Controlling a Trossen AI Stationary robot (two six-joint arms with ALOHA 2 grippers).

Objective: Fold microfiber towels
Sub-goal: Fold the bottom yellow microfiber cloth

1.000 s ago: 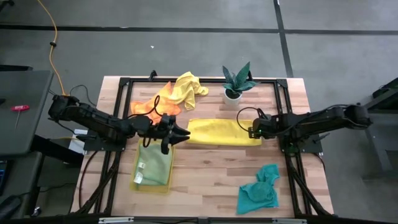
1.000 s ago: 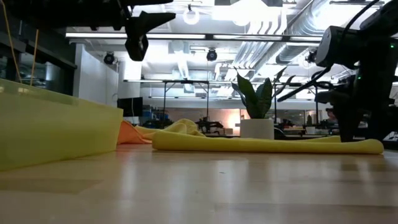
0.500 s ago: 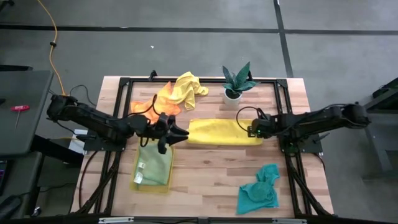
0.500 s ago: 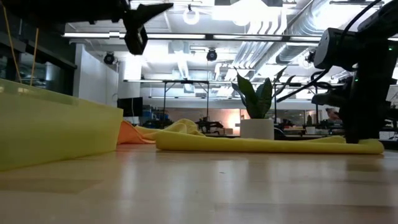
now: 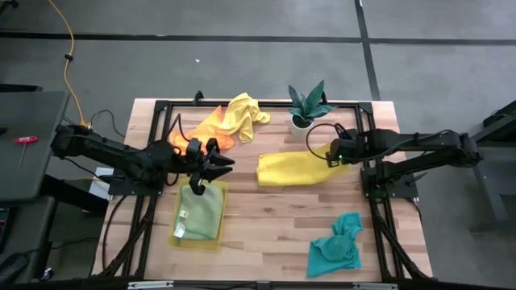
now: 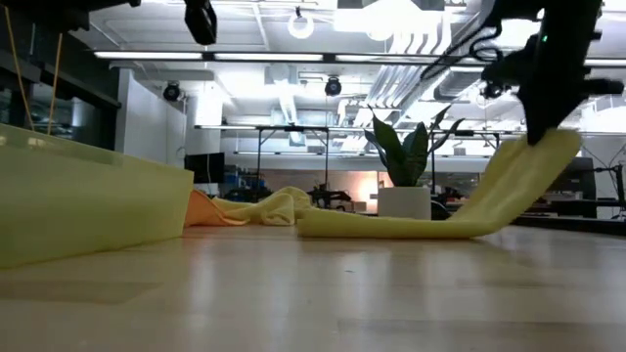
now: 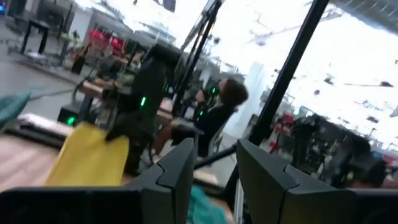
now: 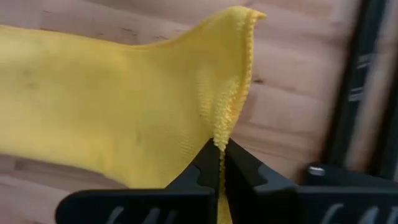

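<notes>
The right gripper (image 5: 333, 158) is clamped on the end of the folded yellow towel (image 5: 292, 168), whose edge is being pinched between the dark fingers (image 8: 205, 163); that end is being held off the wooden table (image 5: 266, 225) while the rest is lying near the potted plant (image 5: 305, 105). The left gripper (image 5: 218, 165) is being held above the yellow plastic tray (image 5: 174, 234), partly parted, nothing gripped. An olive-green towel (image 5: 201, 213) is lying in the tray. A crumpled yellow towel (image 5: 240, 114) and orange towel (image 5: 201, 134) are lying at the far edge, a teal towel (image 5: 335, 249) near the front right.
</notes>
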